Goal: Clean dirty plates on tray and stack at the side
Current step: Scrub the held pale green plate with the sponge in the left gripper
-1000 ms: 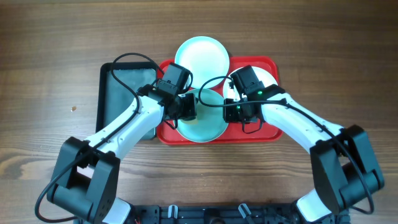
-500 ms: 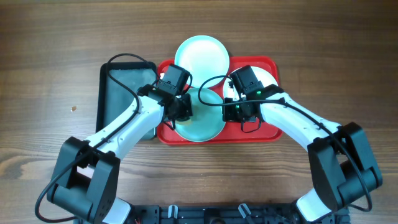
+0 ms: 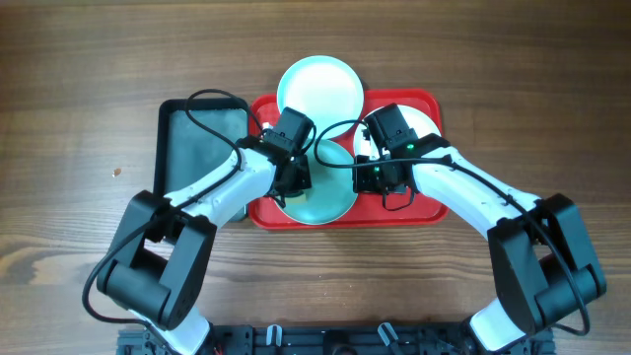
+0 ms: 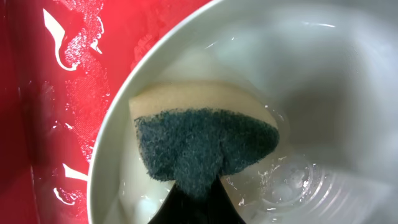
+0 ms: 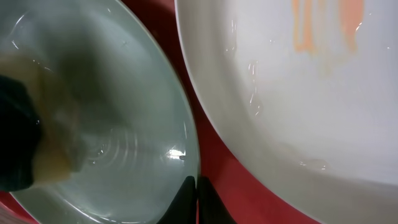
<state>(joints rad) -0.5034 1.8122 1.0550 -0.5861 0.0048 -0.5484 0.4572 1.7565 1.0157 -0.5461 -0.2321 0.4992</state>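
The red tray [image 3: 434, 212] holds a pale turquoise plate [image 3: 330, 202] at its front. My left gripper [image 3: 296, 177] is shut on a yellow sponge with a dark green scrub face [image 4: 205, 146], pressed on this wet plate [image 4: 323, 81] near its left rim. My right gripper [image 5: 194, 193] is shut on the plate's right rim [image 5: 180, 118]. A white plate [image 5: 298, 93] with an orange smear lies to the right, mostly under my right arm in the overhead view [image 3: 426, 123]. A second turquoise plate [image 3: 319, 89] lies across the tray's far edge.
A smaller black tray [image 3: 187, 148] lies to the left of the red tray, with a cable looping over it. Bare wooden table [image 3: 89, 118] lies all round. The red tray floor [image 4: 50, 99] is wet beside the plate.
My left arm has swung and carried the sponge a little towards me across the front plate. The right arm and the plates have stayed put.
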